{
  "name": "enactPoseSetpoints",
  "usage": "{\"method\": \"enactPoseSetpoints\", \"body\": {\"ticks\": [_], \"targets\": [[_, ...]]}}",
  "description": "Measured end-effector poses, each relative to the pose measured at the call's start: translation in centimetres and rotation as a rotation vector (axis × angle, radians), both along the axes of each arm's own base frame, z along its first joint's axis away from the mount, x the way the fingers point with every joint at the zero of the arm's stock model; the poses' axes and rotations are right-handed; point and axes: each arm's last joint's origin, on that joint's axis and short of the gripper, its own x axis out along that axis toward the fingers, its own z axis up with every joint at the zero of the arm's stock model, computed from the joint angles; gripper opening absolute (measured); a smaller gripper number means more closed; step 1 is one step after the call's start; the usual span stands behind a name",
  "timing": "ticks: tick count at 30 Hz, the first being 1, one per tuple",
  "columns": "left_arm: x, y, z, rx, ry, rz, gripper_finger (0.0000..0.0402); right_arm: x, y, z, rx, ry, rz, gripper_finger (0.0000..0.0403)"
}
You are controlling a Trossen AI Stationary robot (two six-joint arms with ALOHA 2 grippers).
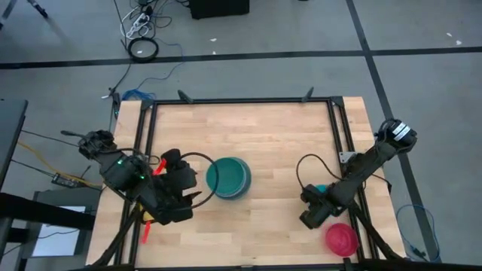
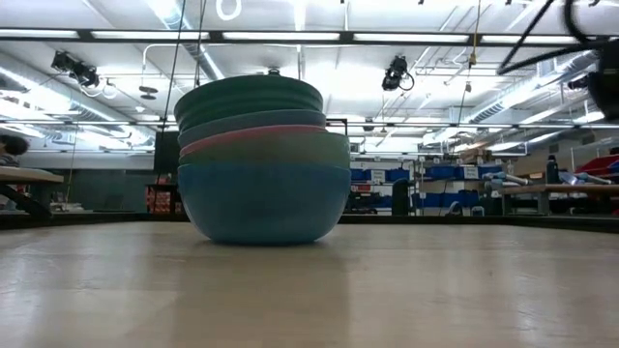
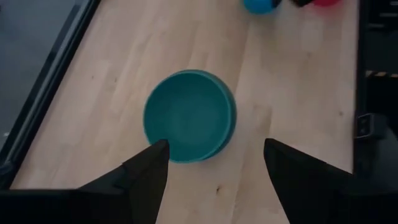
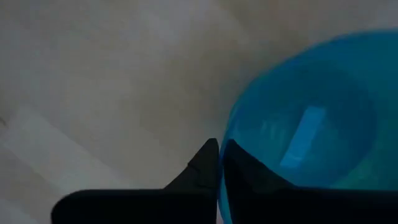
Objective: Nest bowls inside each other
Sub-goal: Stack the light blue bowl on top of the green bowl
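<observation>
A stack of nested bowls [image 1: 228, 178], teal on top and blue at the bottom, stands on its base at the middle of the wooden table [image 1: 263, 135]; it also shows in the low view [image 2: 263, 159]. My left gripper [image 3: 217, 146] hovers open to the stack's left, above table height, with nothing between its fingers. Near the right edge, my right gripper [image 1: 316, 202] points down and is shut on a blue bowl [image 4: 305, 124], which it mostly hides in the high view. A red bowl [image 1: 341, 239] sits by the near right corner. My right gripper pinches the blue bowl's rim [image 4: 222, 163] between its two fingers, one finger [image 4: 202, 168] outside the wall and the other inside the hollow. The fingers come from above, pointing down. The bowl sits with its opening up; I cannot tell whether its base is on the table.
A black frame [image 1: 241, 100] borders the table's far and side edges. Bare wood lies between the stack and the blue bowl, and across the far half of the table. Cables lie on the floor beyond the far edge.
</observation>
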Motion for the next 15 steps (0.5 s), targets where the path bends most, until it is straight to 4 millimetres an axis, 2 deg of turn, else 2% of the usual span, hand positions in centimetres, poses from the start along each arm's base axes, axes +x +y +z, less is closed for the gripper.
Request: {"method": "enactPoseSetpoints", "body": {"ticks": [3,6,10,15], "targets": [[-0.4,-0.2,0.4,-0.01,-0.012,-0.017,0.0267,1.3,-1.4,0.5,-0.048,-0.053,0.06,0.0003],[-0.6,-0.6,0.4,-0.031,0.0,-0.035,0.0258,3.3,-2.3,2.0,-0.076,-0.131,0.155,0.0001],[-0.9,-1.2,0.0,-0.085,0.029,-0.046,0.0242,6.1,-3.3,5.1,-0.125,-0.254,0.284,0.0],[-1.1,-2.2,-1.8,-0.124,0.129,-0.058,0.0222,8.9,-4.2,9.9,-0.193,-0.408,0.433,0.0]]}}
